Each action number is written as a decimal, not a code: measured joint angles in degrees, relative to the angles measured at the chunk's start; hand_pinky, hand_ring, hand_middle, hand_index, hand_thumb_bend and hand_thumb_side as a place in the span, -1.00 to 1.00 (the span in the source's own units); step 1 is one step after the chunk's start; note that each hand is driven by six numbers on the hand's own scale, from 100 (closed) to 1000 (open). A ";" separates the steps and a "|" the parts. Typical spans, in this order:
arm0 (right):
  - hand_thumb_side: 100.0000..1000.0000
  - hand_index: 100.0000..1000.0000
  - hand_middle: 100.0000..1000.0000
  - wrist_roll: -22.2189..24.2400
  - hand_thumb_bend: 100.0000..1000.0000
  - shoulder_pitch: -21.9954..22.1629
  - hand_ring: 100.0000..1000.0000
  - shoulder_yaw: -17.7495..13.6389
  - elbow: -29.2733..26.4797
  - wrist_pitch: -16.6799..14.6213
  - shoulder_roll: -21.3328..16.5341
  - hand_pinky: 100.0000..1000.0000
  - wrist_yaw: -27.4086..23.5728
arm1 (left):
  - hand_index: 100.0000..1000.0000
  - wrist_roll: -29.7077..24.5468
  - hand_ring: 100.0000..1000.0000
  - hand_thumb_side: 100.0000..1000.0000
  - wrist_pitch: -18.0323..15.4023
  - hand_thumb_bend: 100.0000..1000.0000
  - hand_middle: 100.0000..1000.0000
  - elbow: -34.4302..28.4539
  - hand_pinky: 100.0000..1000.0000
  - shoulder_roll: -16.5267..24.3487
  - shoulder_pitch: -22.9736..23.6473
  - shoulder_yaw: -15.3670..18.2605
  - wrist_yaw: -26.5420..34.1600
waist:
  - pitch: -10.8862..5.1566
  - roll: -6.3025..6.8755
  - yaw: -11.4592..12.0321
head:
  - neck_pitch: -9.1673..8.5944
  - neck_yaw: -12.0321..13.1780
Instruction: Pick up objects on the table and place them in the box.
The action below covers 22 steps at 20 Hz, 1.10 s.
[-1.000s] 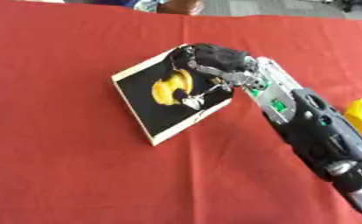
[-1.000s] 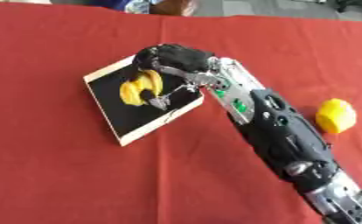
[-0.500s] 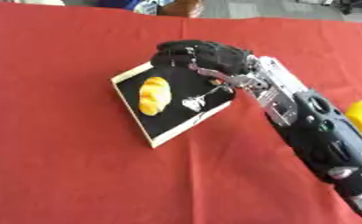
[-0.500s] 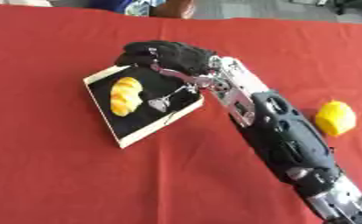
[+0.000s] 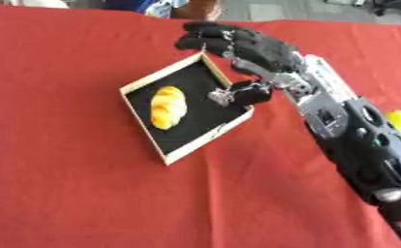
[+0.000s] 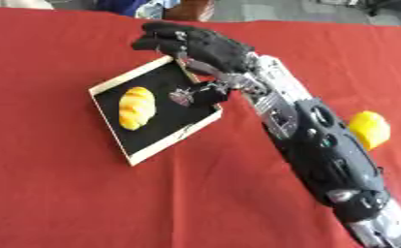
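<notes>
Right eye view puts the yellow rounded object [image 6: 369, 129] nearest, on the red table [image 6: 60, 193] beside my forearm. Farther off, the golden bread-like piece [image 6: 136, 107] lies inside the shallow wooden box with black lining [image 6: 158, 143]. My right hand [image 6: 206, 51] hovers empty over its far corner, fingers relaxed (thumb hard to read). I'd lift clear before reaching for the yellow one. Left hand unseen.

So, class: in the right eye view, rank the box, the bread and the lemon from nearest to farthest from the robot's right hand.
1. Box: its far corner lies under the right hand.
2. Bread: inside the box, left of the hand.
3. Lemon: on the cloth, far right.
</notes>
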 measured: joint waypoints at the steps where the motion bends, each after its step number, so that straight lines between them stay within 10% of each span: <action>1: -0.97 0.86 0.64 0.13 -1.00 1.02 1.00 -0.87 -1.34 0.80 -1.90 0.73 -1.83 | 0.73 0.01 0.65 0.34 0.00 -1.00 0.46 0.00 0.61 0.00 0.00 0.01 -0.01 | 0.00 -0.01 -0.16 | 0.00 0.21; 11: -0.82 0.87 0.68 -3.08 -1.00 24.31 1.00 -12.42 -11.73 4.49 -24.84 0.76 -9.31 | 0.73 0.56 0.66 0.34 -0.16 -1.00 0.46 0.00 0.61 0.55 0.50 0.13 -0.55 | 0.00 0.56 -2.17 | 0.17 1.90; 22: -0.77 0.92 0.73 -10.22 -1.00 41.16 1.00 -23.70 -11.12 7.49 -25.80 0.78 -1.94 | 0.73 1.47 0.65 0.34 -0.28 -1.00 0.46 0.00 0.61 0.58 1.22 0.70 -1.42 | 0.49 2.10 -3.81 | 1.29 2.03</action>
